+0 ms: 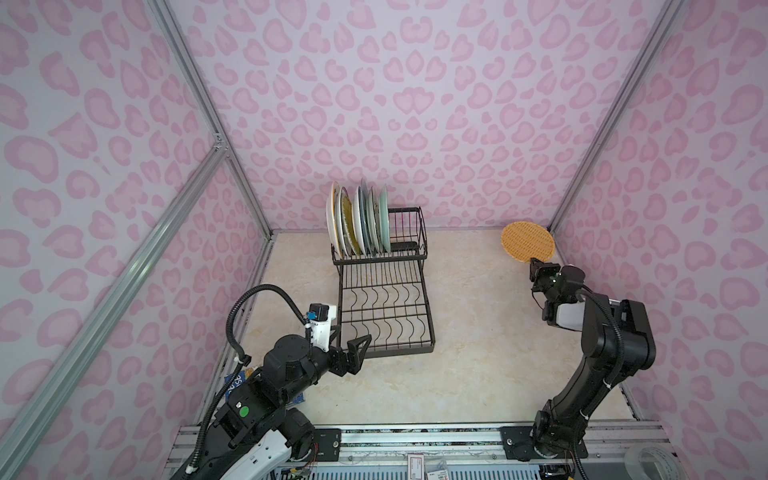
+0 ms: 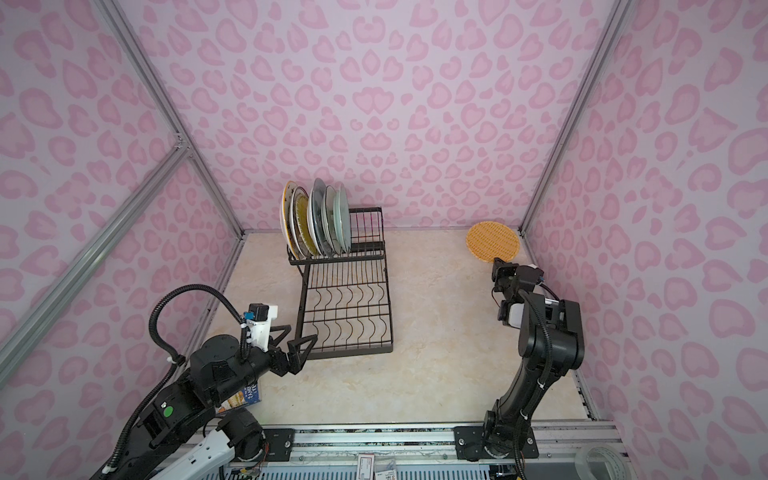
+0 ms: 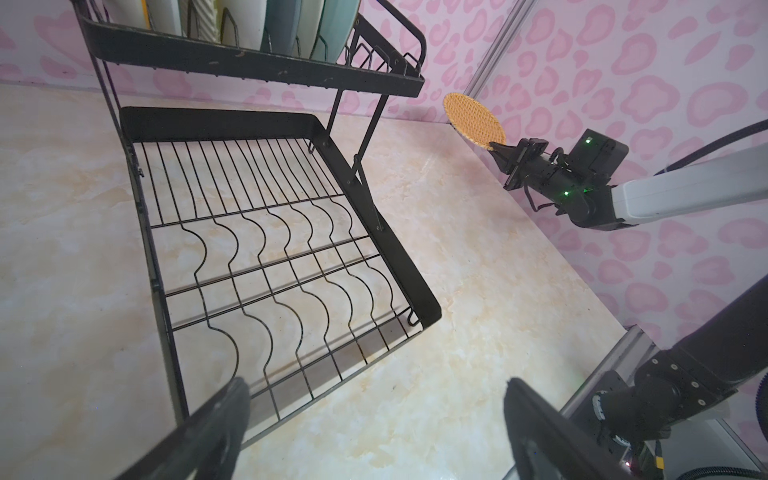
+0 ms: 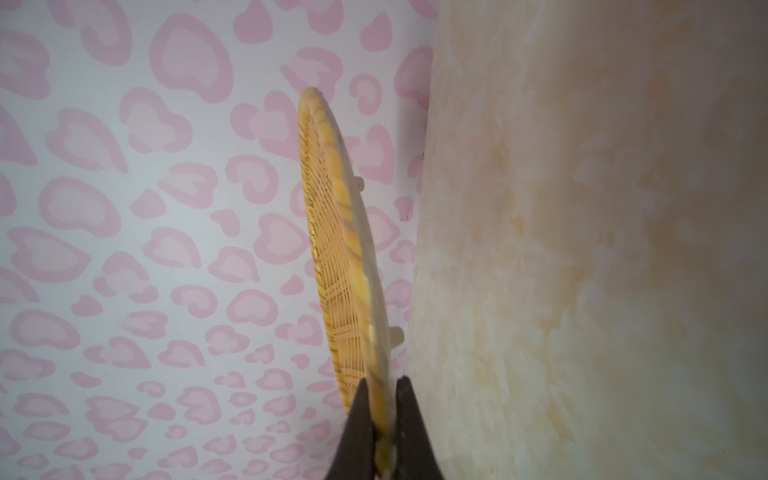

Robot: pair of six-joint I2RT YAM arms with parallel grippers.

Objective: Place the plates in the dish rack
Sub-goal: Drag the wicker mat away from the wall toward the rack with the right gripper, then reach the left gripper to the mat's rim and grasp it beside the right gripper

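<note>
The black wire dish rack (image 1: 428,316) (image 2: 389,316) (image 3: 406,282) stands mid-table, its flat lower tray bare. Several plates (image 1: 359,220) (image 2: 316,222) (image 3: 249,20) stand on edge in its raised back tier. An orange woven-look plate (image 1: 528,243) (image 2: 493,242) (image 3: 473,118) (image 4: 340,257) hangs near the back right corner, lifted off the table. My right gripper (image 1: 535,262) (image 2: 498,262) (image 3: 494,146) (image 4: 380,399) is shut on its near rim. My left gripper (image 1: 353,334) (image 2: 302,332) (image 3: 376,386) is open and holds nothing, at the rack's front left corner.
A small blue printed box (image 1: 235,384) (image 2: 245,397) lies under my left arm at the front left. Pink patterned walls close the table on three sides. A roll of tape (image 1: 652,461) (image 2: 602,461) sits off the table's front right.
</note>
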